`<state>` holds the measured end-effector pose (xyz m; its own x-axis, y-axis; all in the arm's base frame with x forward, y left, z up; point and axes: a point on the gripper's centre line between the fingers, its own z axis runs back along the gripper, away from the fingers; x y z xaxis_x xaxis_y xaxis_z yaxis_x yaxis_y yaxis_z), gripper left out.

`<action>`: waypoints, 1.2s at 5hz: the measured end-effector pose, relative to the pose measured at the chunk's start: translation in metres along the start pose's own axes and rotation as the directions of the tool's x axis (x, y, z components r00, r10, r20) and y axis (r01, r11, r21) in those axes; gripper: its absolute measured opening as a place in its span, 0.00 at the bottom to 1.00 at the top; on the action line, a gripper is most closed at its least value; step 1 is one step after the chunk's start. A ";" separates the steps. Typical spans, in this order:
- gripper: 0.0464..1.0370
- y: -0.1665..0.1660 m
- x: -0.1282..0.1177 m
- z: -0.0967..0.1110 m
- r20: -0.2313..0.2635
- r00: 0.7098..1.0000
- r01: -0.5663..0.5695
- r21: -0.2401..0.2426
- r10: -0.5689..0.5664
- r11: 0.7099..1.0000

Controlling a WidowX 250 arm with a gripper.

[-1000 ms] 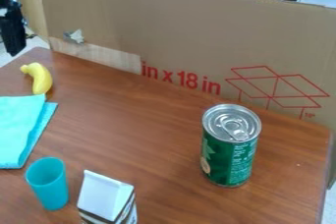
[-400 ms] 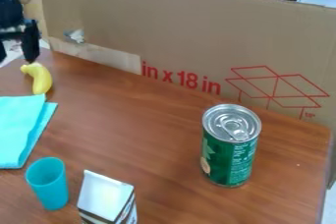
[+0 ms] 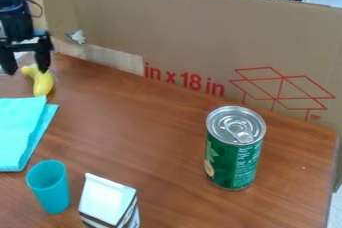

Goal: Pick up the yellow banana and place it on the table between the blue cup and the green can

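The cardboard panel point(image 3: 200, 37) reads "in x 18 in" in red; the can point(image 3: 230, 164) bears unreadable print.

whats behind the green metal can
Behind the green metal can, a strip of brown wooden tabletop shows, then the upright cardboard panel with its red printed drawing. The tabletop right behind the can is covered, so anything there can't be seen.

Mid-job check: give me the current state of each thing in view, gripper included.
Gripper: open, by the banana, holding nothing visible
Banana: lying on the table, partly hidden
Cloth: folded, flat
Cup: upright, mouth up
Can: upright, lid sealed, tab down
Carton: standing, top shut, base out of view
Cardboard: standing upright
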<state>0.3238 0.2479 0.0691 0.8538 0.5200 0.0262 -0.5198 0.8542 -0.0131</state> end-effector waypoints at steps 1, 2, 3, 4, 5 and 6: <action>0.97 -0.003 0.002 -0.011 0.007 0.999 -0.045 -0.011 0.045 0.999; 0.97 -0.009 0.000 -0.026 0.015 0.994 -0.104 -0.049 0.105 0.993; 0.91 -0.011 -0.002 -0.043 -0.029 0.991 -0.129 -0.049 0.128 0.990; 0.64 -0.011 -0.002 -0.044 -0.036 0.991 -0.130 -0.039 0.129 0.991; 0.55 -0.016 -0.005 -0.043 -0.059 0.997 -0.057 -0.069 0.053 0.996; 0.55 -0.016 -0.006 -0.024 -0.036 0.999 0.016 -0.075 -0.019 0.997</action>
<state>0.3280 0.2309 0.0456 0.8641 0.5033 -0.0096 -0.5021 0.8603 -0.0876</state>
